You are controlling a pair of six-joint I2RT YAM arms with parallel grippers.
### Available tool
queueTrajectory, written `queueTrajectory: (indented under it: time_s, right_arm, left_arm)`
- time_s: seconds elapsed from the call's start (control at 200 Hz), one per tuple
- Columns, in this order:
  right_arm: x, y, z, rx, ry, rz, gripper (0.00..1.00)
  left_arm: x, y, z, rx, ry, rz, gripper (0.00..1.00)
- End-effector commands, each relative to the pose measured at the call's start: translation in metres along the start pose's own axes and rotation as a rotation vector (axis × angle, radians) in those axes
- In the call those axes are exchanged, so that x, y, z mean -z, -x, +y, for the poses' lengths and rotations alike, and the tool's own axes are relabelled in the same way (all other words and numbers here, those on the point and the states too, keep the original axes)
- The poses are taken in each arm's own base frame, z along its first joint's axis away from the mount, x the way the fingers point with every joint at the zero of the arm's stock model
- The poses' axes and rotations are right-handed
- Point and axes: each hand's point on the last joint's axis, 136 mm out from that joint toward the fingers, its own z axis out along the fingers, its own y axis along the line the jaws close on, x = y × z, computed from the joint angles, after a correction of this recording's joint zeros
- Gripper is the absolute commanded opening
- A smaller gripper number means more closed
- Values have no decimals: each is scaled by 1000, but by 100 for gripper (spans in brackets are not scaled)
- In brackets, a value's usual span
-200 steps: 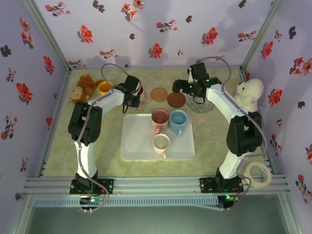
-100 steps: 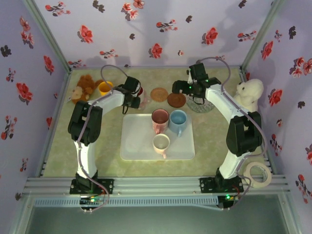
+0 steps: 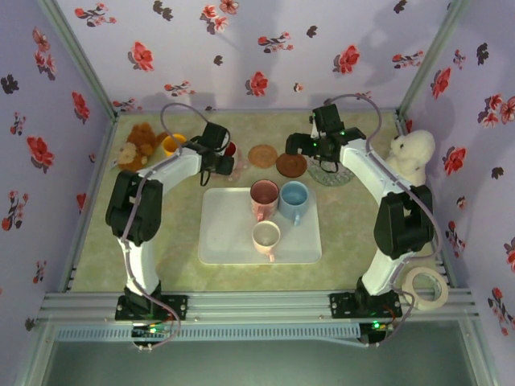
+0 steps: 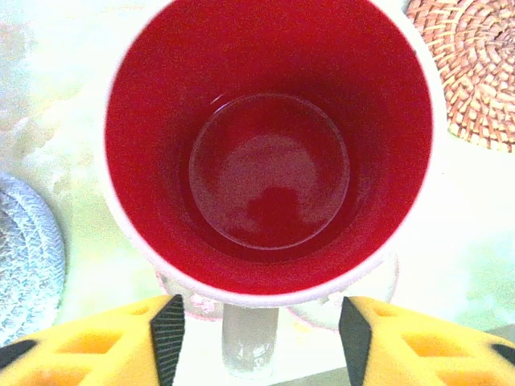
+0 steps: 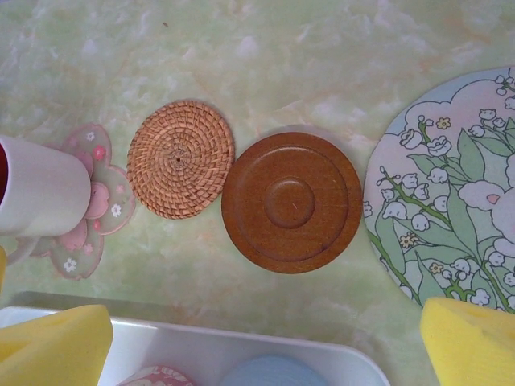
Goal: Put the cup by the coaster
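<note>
One cup, top view: the red-lined cup (image 3: 231, 149) stands near the back of the table, just left of the middle, under the left gripper (image 3: 221, 162) and just left of the wicker coaster (image 3: 262, 154).
Right arm, top view: the right gripper (image 3: 304, 147) hovers near the wooden coaster (image 3: 291, 165), well apart from the cup.
Tray, top view: the tray (image 3: 221, 233) carries three other cups, which are untouched.
Left wrist: the cup's handle (image 4: 249, 350) lies between the black pads (image 4: 167, 338) with a gap on each side, so the left jaws are released and grip nothing.
Right wrist: the cup stands upright on a flower coaster (image 5: 95, 201), just beside the wicker one. The right fingers (image 5: 56, 342) are spread wide and empty.
Step in hand: by my reading the cup is set down, and what remains is to back away.
Doing it well: keep the jaws wide and draw back along the handle's line or straight up. A sideways drift could clip the handle and drag the cup off its coaster.
</note>
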Motion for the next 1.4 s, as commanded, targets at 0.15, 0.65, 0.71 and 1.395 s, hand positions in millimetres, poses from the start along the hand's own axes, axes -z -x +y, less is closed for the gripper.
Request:
queueTrajectory:
  time_s: [0.15,0.65,0.71,1.395]
  right_arm:
    - [31,1,4,26,-15,-29,99]
    - [85,-44,-4,76,-94,54,99]
    - [90,-54,-3,89,-93,73,99]
    - [92,-177,-9,54,-101,274,89]
  left_arm:
    - [44,25,12,44,23,-101,69]
    - [158,52,-8,-37,-169,-286,99]
    - [170,50,-15,-64,-220,-296,99]
    - [215,-67,-44,-311,-517,-407,99]
